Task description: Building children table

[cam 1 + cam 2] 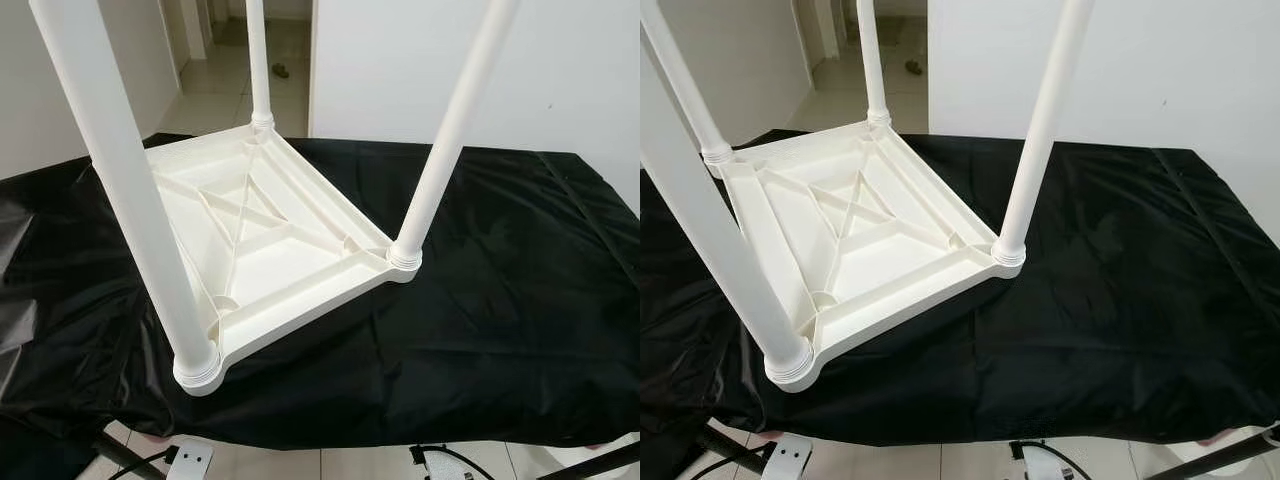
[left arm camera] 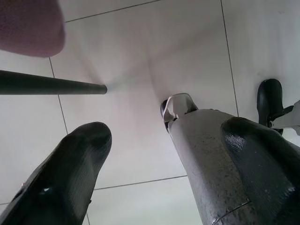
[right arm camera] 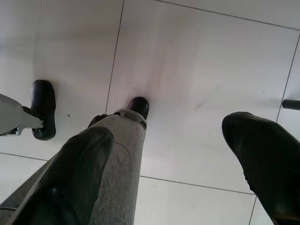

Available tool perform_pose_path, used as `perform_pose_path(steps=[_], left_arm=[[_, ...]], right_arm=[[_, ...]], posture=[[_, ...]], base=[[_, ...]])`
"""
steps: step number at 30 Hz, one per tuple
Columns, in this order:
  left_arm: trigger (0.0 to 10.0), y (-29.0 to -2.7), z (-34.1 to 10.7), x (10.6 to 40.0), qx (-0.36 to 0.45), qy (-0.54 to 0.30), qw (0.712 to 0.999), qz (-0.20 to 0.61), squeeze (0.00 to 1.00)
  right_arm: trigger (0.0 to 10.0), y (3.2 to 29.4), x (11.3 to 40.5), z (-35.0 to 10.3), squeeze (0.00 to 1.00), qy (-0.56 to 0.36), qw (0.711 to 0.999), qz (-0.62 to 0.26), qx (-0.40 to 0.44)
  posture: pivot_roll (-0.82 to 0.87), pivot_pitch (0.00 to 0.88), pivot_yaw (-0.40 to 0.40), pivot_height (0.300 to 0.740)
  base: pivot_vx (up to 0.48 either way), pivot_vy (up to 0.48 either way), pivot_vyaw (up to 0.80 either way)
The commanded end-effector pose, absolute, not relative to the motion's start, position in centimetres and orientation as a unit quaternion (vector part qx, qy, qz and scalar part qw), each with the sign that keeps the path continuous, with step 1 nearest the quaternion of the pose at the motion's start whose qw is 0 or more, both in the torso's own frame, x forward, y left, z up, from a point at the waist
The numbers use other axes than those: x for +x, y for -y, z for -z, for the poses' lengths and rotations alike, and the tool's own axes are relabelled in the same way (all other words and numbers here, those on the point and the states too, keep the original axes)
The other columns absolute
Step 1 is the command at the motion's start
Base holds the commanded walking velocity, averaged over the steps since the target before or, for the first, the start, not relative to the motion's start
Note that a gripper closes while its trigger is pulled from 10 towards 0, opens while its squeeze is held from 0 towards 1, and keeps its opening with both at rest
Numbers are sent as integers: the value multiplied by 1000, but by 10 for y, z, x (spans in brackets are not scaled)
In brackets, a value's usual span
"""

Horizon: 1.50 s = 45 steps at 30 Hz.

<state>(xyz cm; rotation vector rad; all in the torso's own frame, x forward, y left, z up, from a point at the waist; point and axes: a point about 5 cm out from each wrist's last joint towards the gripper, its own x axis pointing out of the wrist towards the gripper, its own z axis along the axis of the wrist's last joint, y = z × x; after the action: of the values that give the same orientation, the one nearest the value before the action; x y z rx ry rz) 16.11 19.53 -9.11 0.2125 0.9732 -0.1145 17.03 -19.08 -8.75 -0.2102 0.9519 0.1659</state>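
We are looking down at the white children's table, which is lying upside down on the black cloth covering the work surface, its ribbed underside facing up and all four legs standing in their corner sockets: the near left leg, the near right leg, the far right leg and the far left leg, which is showing at the edge of the right eye view. The legs are running upward and toward us, so their long axes are pointing away from the cloth, more or less upright. Both our arms are hanging low beside our own grey legs, with the wrist cameras pointing down at the pale floor tiles. The left gripper is holding nothing, its two black fingers spread wide apart; the right gripper is likewise empty and spread. The table is sitting above and ahead of both grippers, offset toward our left, so we judge the left arm nearer to the near left leg and the right arm better placed for the near right one. With every leg seated, we judge the remaining step to be righting the table, which would call for raising both arms to those near legs.
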Motion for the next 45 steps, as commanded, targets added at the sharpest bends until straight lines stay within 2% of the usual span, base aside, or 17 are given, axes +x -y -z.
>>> perform_pose_path(steps=[1, 22, 34, 45], left_arm=[[10000, -194, 95, 152, 99, -479, 871, 49, 0], [10000, -184, 94, 158, 101, -474, 873, 60, 0], [10000, -193, 95, 154, 108, -476, 871, 56, 0], [10000, -193, 96, 150, 110, -476, 871, 58, 0]], right_arm=[[10000, 191, 165, 90, 0, -465, 876, -80, -99], [10000, 186, 170, 89, 0, -460, 874, -102, -117], [10000, 194, 164, 90, 0, -465, 870, -101, -127], [10000, 190, 176, 85, 0, -449, 874, -123, -139]], posture=[[68, 0, -14, 740], [58, 0, -25, 740], [68, 0, -27, 740], [80, 0, -43, 740]], base=[[0, 0, 0], [0, 0, 0], [0, 0, 0], [0, 0, 0]])
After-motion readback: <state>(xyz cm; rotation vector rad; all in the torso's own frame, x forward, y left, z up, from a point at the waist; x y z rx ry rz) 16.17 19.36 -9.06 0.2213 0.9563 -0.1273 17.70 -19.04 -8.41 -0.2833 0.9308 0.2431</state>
